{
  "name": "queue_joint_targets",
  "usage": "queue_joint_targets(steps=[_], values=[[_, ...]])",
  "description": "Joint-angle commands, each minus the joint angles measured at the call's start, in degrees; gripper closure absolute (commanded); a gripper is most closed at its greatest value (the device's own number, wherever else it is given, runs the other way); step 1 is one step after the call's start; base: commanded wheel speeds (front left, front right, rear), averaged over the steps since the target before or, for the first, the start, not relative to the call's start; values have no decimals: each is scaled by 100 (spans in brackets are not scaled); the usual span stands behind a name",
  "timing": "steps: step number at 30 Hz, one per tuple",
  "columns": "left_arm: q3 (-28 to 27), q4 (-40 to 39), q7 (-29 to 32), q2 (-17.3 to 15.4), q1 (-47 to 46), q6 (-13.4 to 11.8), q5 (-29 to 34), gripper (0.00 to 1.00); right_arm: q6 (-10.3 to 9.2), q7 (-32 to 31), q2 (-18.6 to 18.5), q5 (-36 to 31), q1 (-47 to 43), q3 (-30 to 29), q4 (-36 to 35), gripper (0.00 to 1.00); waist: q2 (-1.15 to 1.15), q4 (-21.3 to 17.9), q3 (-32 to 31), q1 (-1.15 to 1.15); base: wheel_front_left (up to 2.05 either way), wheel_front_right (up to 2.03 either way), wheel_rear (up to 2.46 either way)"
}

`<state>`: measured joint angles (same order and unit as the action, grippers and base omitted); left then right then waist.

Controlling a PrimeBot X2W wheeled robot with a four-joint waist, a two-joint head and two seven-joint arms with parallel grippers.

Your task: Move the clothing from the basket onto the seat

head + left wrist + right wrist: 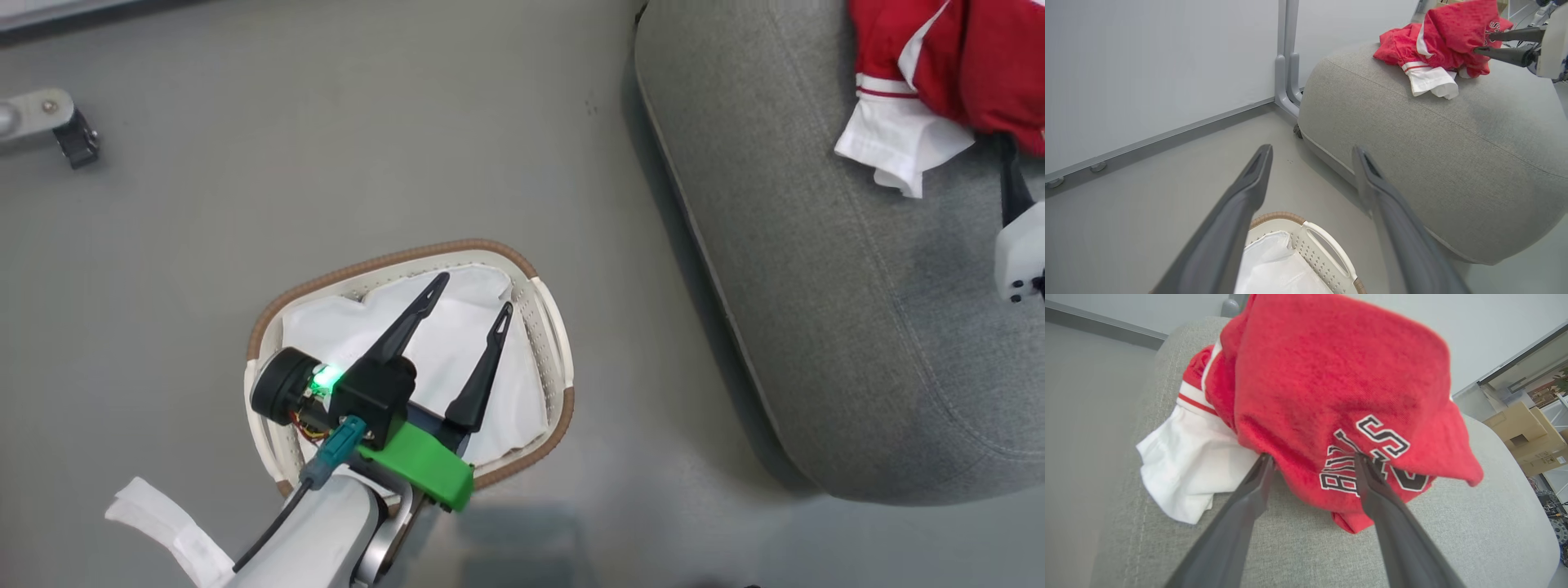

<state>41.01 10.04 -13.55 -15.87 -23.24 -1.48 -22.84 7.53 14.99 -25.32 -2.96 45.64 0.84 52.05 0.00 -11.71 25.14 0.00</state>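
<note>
Right tool (1313, 457) is standing with its jaws wide, fingertips touching the near edge of the clothing (1331, 375) without pinching it, and that red jersey-and-shorts heap is lying crumpled on the seat (816, 286). Being light, soft and floppy, it is likely to droop and stretch under any lift, so a bunched fold high on the heap is looking like a surer hold than the thin white hem. Left tool (473, 292), equally wide and holding nothing, is hovering over the basket (555, 343), where a white liner (326, 335) is showing.
</note>
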Motion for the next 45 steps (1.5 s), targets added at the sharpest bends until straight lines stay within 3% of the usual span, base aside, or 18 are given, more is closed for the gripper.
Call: queue_joint_targets(steps=[1,16,22,36,45], values=[[-17,65,-42,24,107,-8,-50,0,-8,23,30,68,-164,85,-40,0,0,-71,-432,0,0,0,0],[-522,296,-167,347,542,-52,-330,0,-8,-221,-362,827,-582,919,-1019,0,0,339,-1348,0,0,0,0],[-959,270,-165,445,797,-24,-267,0,-8,-196,-164,970,-817,865,-1423,0,0,592,-1611,0,0,0,0],[-2145,331,-160,771,1548,1,-1,0,-8,2,985,755,-1944,247,-2274,0,0,1083,-2078,0,0,0,0],[-2902,499,-160,1044,2123,309,227,0,-8,24,1950,459,-3222,-130,-3038,0,0,1427,-2268,0,0,0,0]])
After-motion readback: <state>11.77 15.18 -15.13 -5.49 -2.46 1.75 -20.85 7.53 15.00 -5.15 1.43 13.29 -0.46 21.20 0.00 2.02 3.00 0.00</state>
